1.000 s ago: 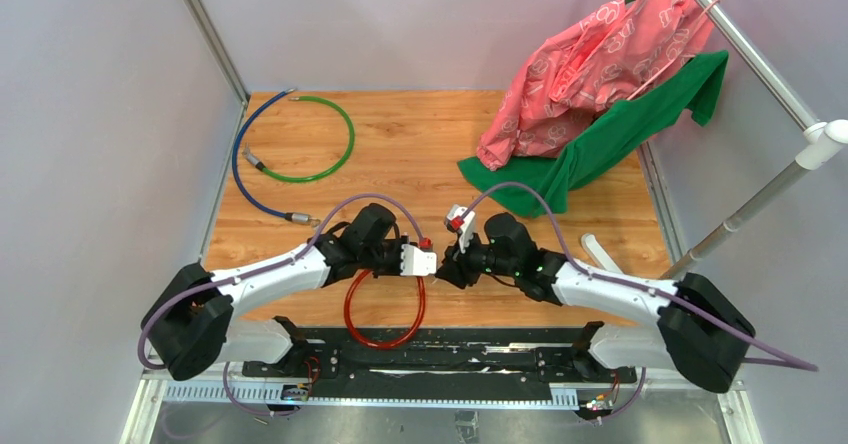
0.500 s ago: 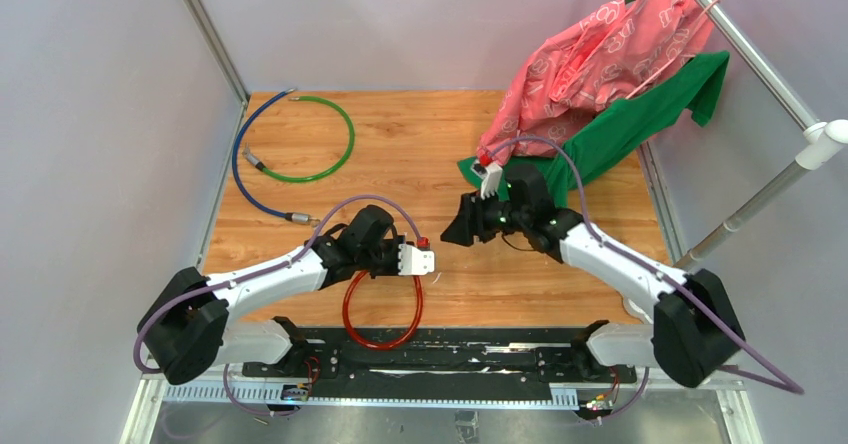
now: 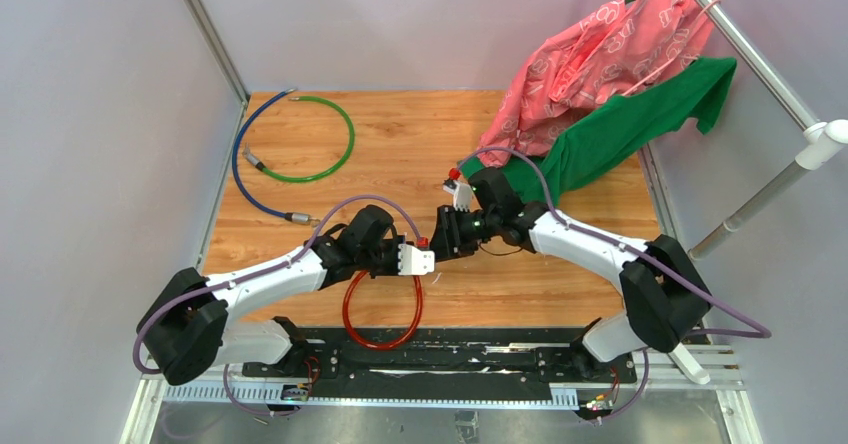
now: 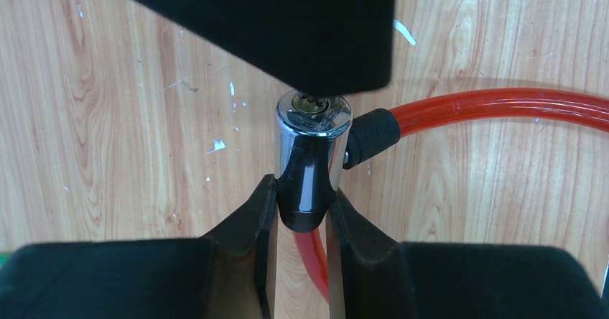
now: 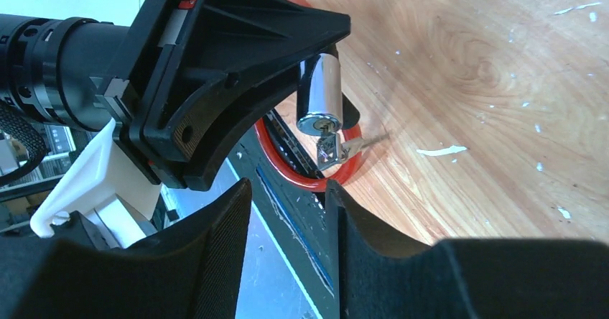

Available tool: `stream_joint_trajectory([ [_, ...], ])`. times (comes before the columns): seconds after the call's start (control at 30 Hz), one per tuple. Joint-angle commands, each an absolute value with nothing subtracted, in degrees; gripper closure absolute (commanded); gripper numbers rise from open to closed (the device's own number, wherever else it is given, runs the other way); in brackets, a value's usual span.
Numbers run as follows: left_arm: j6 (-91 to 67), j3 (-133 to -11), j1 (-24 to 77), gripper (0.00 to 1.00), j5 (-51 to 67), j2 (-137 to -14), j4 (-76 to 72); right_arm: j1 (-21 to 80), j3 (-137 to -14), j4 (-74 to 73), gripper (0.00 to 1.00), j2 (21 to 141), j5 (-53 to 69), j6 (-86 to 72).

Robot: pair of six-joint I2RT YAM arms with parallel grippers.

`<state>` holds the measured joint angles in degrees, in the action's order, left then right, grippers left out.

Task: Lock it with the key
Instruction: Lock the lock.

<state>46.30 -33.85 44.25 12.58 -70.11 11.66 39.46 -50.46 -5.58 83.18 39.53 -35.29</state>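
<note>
Nearest the arm bases, the red cable (image 4: 495,105) lies in a loop on the wooden surface (image 3: 420,144), close to the near edge. Just past it, the left claw (image 4: 303,190) pinches the silver cylinder (image 4: 312,154) at the red cable's end, one finger pressed on each side of the lower body. The cylinder is held clear of the wood, and its keyhole face is tilted toward the left wrist camera.

The right claw (image 5: 287,197) faces the left one across that keyhole end. Its fingers are spread, with nothing between them. From the left wrist its black body covers the space just beyond the cylinder's face.

The key (image 5: 329,150), on its small bunch, sits right under the keyhole face in the right wrist view. One blade sticks out sideways and casts a shadow on the wood. I cannot tell whether a key is seated in the keyhole or the bunch lies below it.

Farther back on the left, a blue cable (image 3: 235,164) and a green cable (image 3: 352,136) curl together. At the far right, a pink garment (image 3: 600,54) and a green cloth (image 3: 620,129) hang down onto the surface.
</note>
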Motion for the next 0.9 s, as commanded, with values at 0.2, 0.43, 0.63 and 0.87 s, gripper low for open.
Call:
stream_joint_trajectory([
  [0.2, 47.99, -33.95, 44.56, 1.00, 11.84, -68.85, 9.87, 41.01, -52.51, -7.33, 0.63, 86.75, 39.31, -36.85],
  [0.43, 48.25, -34.13, 44.56, 1.00, 12.02, -69.04, 9.77, 40.96, -54.05, -6.18, 0.75, 89.54, 40.83, -36.40],
  [0.63, 48.44, -34.24, 44.56, 1.00, 12.21, -69.00, 9.90, 40.96, -54.69, -5.77, 0.85, 91.13, 41.12, -35.72],
  [0.87, 48.43, -34.27, 44.56, 1.00, 12.69, -68.87, 9.46, 40.98, -56.59, -6.60, 0.90, 93.26, 41.53, -32.64],
])
